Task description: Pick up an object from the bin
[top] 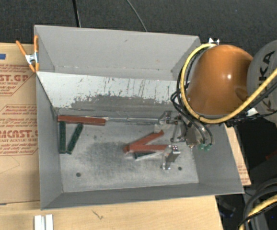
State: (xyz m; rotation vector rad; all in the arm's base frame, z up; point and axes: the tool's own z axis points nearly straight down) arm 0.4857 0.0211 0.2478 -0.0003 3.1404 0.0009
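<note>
My gripper (168, 139) is low over the right part of the bin floor, under the orange dome. Its two metal fingers stand open, one fingertip (165, 120) toward the back and the other (169, 159) toward the front. A red-brown block (145, 141) lies tilted just left of the gripper, its right end reaching into the gap between the fingers. Under that block lie a flat white piece (143, 155) and a dark green strip (141, 153). I cannot tell whether the fingers touch any of them.
A long red-brown stick (81, 120) lies along the back left of the floor. Two dark green sticks (67, 138) lie below it by the left wall. The bin's sloped walls close in on all sides.
</note>
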